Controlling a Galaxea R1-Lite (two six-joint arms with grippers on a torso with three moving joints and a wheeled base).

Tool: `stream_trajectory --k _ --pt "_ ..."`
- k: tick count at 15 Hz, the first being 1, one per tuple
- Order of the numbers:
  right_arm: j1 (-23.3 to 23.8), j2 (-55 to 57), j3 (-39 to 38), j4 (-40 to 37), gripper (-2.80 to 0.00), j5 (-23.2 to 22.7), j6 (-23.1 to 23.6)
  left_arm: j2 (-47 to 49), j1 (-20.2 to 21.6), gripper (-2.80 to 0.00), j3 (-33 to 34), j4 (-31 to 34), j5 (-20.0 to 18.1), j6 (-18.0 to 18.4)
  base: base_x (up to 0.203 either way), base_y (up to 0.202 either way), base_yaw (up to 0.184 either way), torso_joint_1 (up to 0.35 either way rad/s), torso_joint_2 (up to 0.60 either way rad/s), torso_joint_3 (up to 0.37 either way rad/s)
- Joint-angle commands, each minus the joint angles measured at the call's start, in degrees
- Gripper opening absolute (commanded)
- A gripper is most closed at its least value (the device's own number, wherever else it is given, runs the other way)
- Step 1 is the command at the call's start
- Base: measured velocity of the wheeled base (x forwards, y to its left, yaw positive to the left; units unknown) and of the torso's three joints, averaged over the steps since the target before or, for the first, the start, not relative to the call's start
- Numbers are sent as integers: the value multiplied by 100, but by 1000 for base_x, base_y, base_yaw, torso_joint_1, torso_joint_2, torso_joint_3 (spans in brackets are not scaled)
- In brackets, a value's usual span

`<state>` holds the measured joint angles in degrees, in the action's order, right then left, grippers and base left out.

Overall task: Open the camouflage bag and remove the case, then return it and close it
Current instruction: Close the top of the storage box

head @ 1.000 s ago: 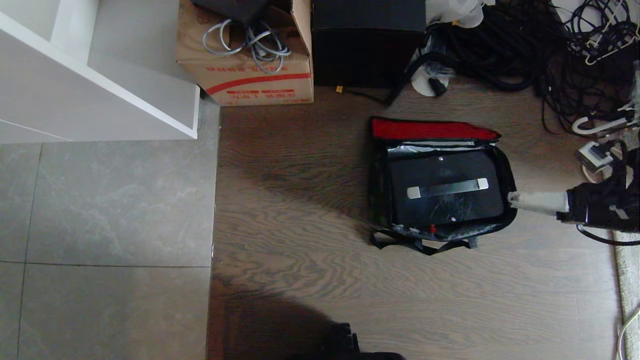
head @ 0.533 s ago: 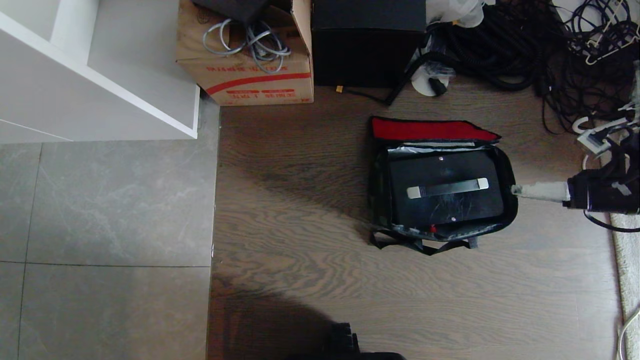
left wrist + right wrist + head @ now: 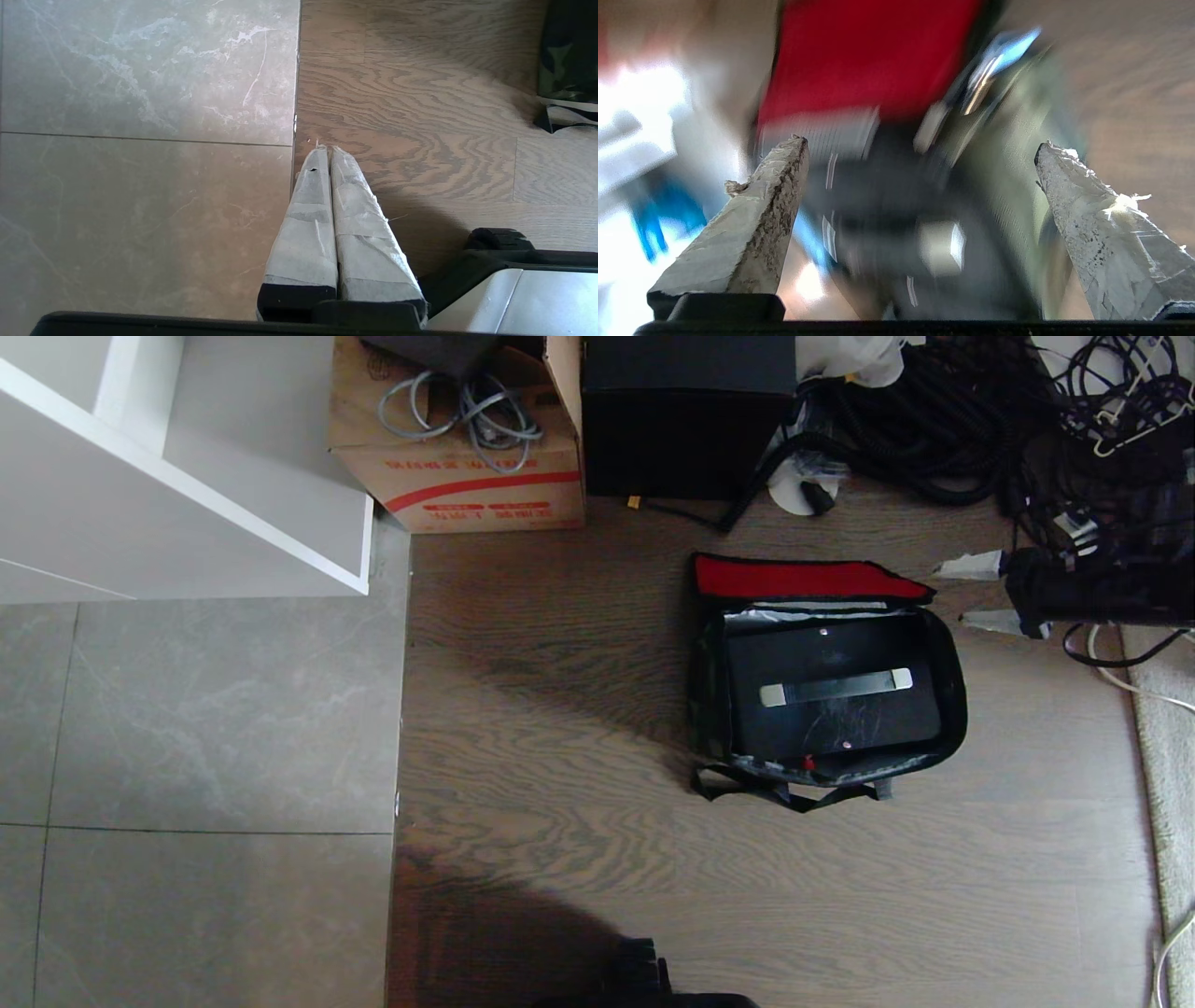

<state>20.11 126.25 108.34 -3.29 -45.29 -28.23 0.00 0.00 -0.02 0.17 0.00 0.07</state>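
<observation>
One camouflage bag (image 3: 945,658), open, holding one case (image 3: 831,714). One cardboard box (image 3: 467,476) and one tall black box (image 3: 686,420) behind. One white shelf unit (image 3: 187,495). Cables (image 3: 980,439) in a tangle (uncountable).

Black case (image 3: 831,686) inside open camouflage bag (image 3: 948,658), red flap back.

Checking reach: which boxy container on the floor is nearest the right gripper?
The camouflage bag, lying open with the case inside; the right gripper hovers by its corner. The cardboard box and black box are farther.
</observation>
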Motion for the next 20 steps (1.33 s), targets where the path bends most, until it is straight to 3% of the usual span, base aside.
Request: stream_trajectory --k 1,7,11,12,16,20 --pt "-154 629 277 645 0 238 -1084 0 0 -280 -6 1 0 1 0 0 0 0 0 0" --pt "-375 1013 294 2246 0 343 -2201 0 0 -280 2 1 0 1 0 0 0 0 0 0" --pt "-524 1221 301 2894 0 960 -2181 0 0 -280 2 0 0 1 0 0 0 0 0 0" --pt "-520 1265 295 3117 -280 982 -2180 0 0 -280 2 -1 0 1 0 0 0 0 0 0" --pt "-525 1358 319 3282 -280 996 -1817 0 0 -280 2 1 0 1 0 0 0 0 0 0" --pt "-517 1347 319 3421 -280 996 -1797 0 0 -280 2 1 0 1 0 0 0 0 0 0"
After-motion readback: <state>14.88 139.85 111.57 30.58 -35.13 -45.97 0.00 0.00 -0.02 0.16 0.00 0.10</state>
